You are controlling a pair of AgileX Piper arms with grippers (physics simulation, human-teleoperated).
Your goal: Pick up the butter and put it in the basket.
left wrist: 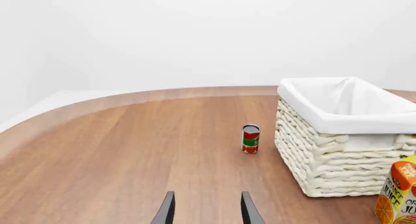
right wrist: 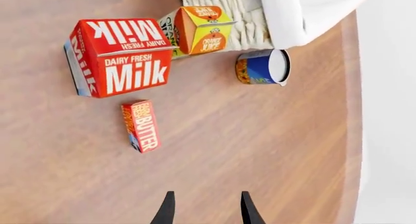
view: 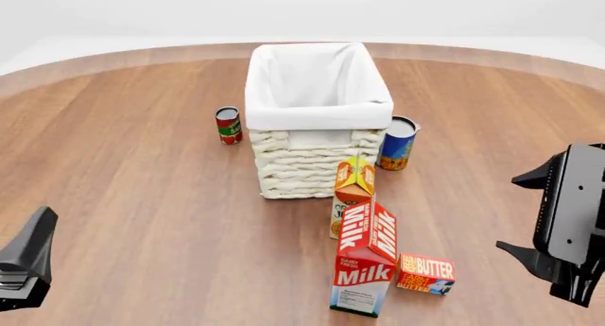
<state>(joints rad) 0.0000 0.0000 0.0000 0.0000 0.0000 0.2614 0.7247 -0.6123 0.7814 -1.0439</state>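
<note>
The butter (view: 426, 273) is a small flat red-and-orange box lying on the table just right of the milk carton (view: 366, 268); it also shows in the right wrist view (right wrist: 141, 125). The white wicker basket (view: 318, 105) with cloth liner stands at the middle back, also in the left wrist view (left wrist: 344, 136). My right gripper (right wrist: 204, 208) is open and empty, with the arm (view: 572, 220) at the right edge. My left gripper (left wrist: 204, 209) is open and empty, with the arm (view: 27, 266) at the lower left.
An orange juice carton (view: 353, 191) stands between the milk carton and the basket. A blue can (view: 398, 143) stands right of the basket, a red can (view: 228, 125) left of it. The round wooden table (view: 142, 198) ends at its curved far edge.
</note>
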